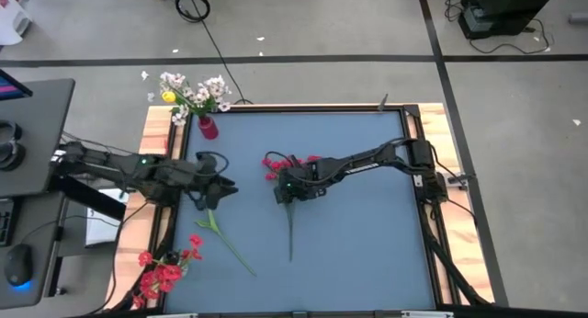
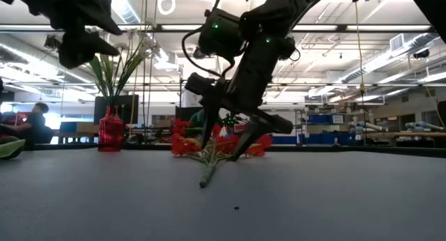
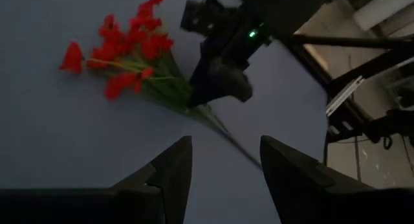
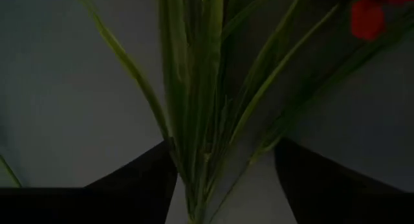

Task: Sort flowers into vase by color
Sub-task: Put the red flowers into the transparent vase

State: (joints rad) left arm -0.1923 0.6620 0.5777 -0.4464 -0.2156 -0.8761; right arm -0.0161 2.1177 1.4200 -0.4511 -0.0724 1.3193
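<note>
Right claw (image 1: pixel 292 195) sits mid-frame on my high view, fingers spread astride the red sprig (image 1: pixel 287 171) lying on the worktop (image 1: pixel 367 244), not clenched; left claw (image 1: pixel 220 191) hovers released left of centre; second sprig (image 1: pixel 220 233) lies below it.

Matt grey table (image 1: pixel 367 226) — bare wooden edge (image 1: pixel 154 125) — glossy red vase (image 2: pixel 110 131).

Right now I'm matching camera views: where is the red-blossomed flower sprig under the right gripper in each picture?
High view: red-blossomed flower sprig at table centre, under right gripper.
Low view: centre, stem tip on the table.
Left wrist view: upper left.
Right wrist view: stems and leaves fill the middle.
Shared landmark: the right gripper.
</note>
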